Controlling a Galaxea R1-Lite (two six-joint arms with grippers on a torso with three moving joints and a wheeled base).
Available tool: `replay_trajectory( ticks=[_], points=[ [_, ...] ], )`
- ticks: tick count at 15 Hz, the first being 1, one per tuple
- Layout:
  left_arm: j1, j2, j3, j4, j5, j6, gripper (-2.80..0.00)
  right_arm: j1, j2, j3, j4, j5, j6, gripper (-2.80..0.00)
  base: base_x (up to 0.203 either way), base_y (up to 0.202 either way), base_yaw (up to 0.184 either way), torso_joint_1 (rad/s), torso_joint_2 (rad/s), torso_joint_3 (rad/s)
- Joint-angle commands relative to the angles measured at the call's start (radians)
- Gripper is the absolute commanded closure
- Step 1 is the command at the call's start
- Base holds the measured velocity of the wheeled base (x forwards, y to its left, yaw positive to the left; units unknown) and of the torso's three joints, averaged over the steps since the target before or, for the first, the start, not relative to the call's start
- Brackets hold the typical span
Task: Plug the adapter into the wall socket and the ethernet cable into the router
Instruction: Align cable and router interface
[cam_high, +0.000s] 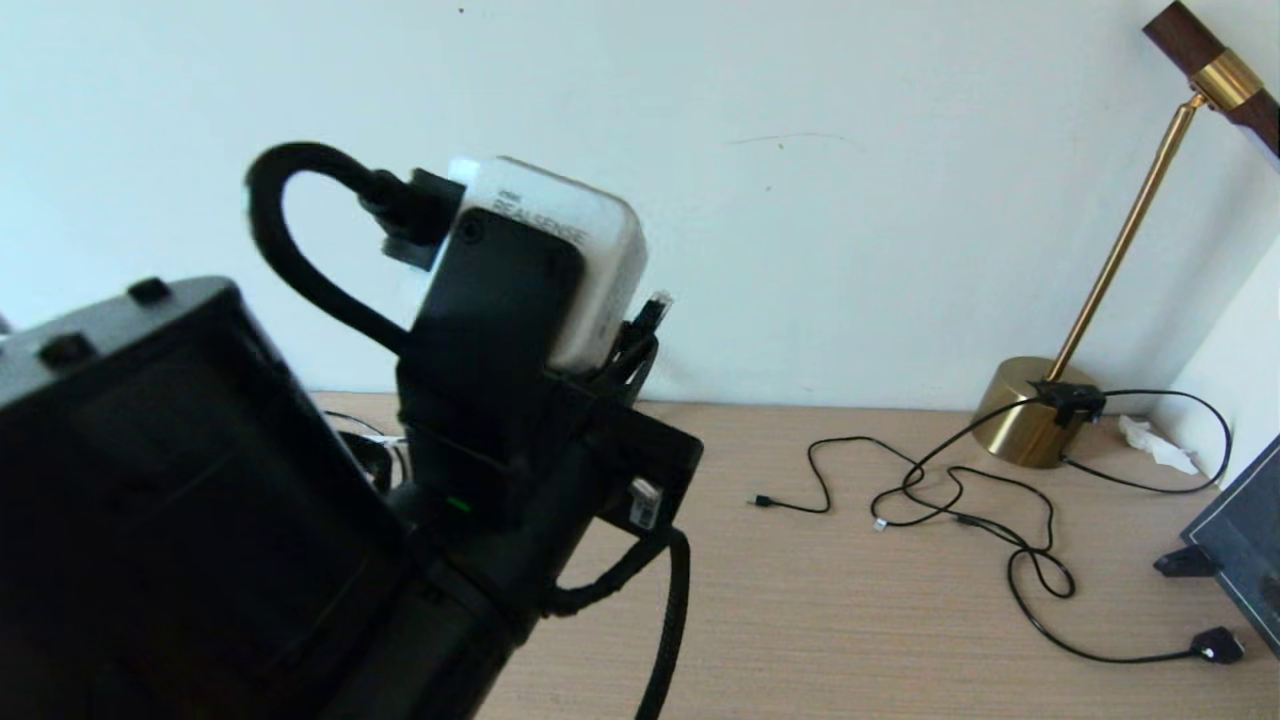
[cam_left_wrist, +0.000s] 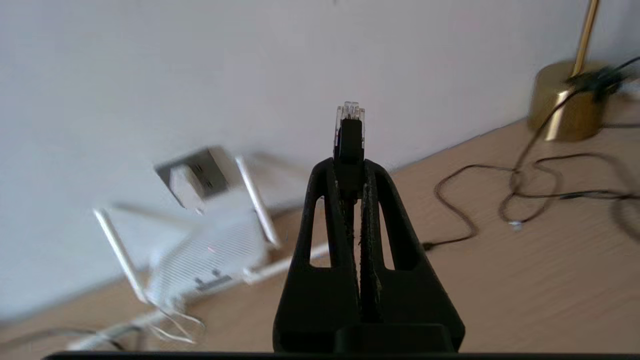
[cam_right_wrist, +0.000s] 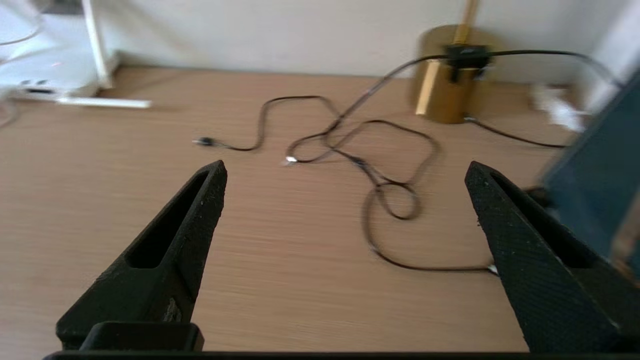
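Observation:
My left gripper (cam_left_wrist: 350, 167) is shut on the black boot of the ethernet cable (cam_left_wrist: 350, 135), held up above the table. The cable's clear plug points past the fingertips toward the wall. In the head view the raised left arm fills the left side, and the plug (cam_high: 655, 305) pokes out beside the wrist camera. The white router (cam_left_wrist: 210, 255) lies by the wall with its antennas spread. Behind it, the white adapter (cam_left_wrist: 186, 187) sits in the dark grey wall socket (cam_left_wrist: 207, 167). My right gripper (cam_right_wrist: 345, 170) hangs open over bare table, holding nothing; the router (cam_right_wrist: 45, 70) shows far off in its view.
Thin black cords (cam_high: 960, 500) loop across the table's right half, ending in a flat black plug (cam_high: 1218, 645). A brass lamp (cam_high: 1030, 410) stands at the back right beside crumpled white paper (cam_high: 1155, 440). A dark panel (cam_high: 1245, 540) leans at the right edge.

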Motion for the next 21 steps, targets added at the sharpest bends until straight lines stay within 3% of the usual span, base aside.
replay_trajectory(
  ticks=[1, 5, 8, 11, 12, 17, 19, 21],
  points=[
    [0.001, -0.051, -0.003, 0.071, 0.006, -0.118, 0.00, -0.006, -0.187, 0.052, 0.014, -0.016, -0.010, -2.80, 0.000, 0.000, 0.000, 0.000, 0.00, 0.000],
    [-0.001, -0.158, 0.043, 0.321, -0.019, -0.335, 0.00, -0.034, -0.302, 0.185, 0.168, -0.042, -0.050, -2.80, 0.000, 0.000, 0.000, 0.000, 0.00, 0.000],
    [0.005, -0.271, 0.119, 0.511, -0.178, -0.429, 0.00, -0.036, -0.295, 0.285, 0.173, -0.020, -0.092, -2.80, 0.000, 0.000, 0.000, 0.000, 0.00, 0.000],
    [0.039, -0.277, 0.172, 0.566, -0.295, -0.522, 0.00, -0.036, -0.299, 0.289, 0.155, 0.062, -0.098, -2.80, 0.000, 0.000, 0.000, 0.000, 0.00, 0.000],
    [0.042, -0.282, 0.201, 0.574, -0.333, -0.528, 0.00, -0.054, -0.296, 0.292, 0.164, 0.087, -0.099, -2.80, 0.000, 0.000, 0.000, 0.000, 0.00, 0.000],
    [0.188, -0.247, 0.248, 0.577, -0.601, -0.540, 0.00, -0.361, -0.273, 0.285, 0.206, 0.164, -0.171, -2.80, 0.000, 0.000, 0.000, 0.000, 0.00, 0.000],
    [0.239, -0.214, 0.272, 0.570, -0.634, -0.544, 0.00, -0.369, -0.408, 0.283, 0.217, 0.205, -0.174, -2.80, 0.000, 0.000, 0.000, 0.000, 0.00, 0.000],
    [0.309, -0.184, 0.292, 0.572, -0.631, -0.561, 0.00, -0.371, -0.554, 0.285, 0.251, 0.253, -0.127, -2.80, 0.000, 0.000, 0.000, 0.000, 0.00, 0.000]
  ],
)
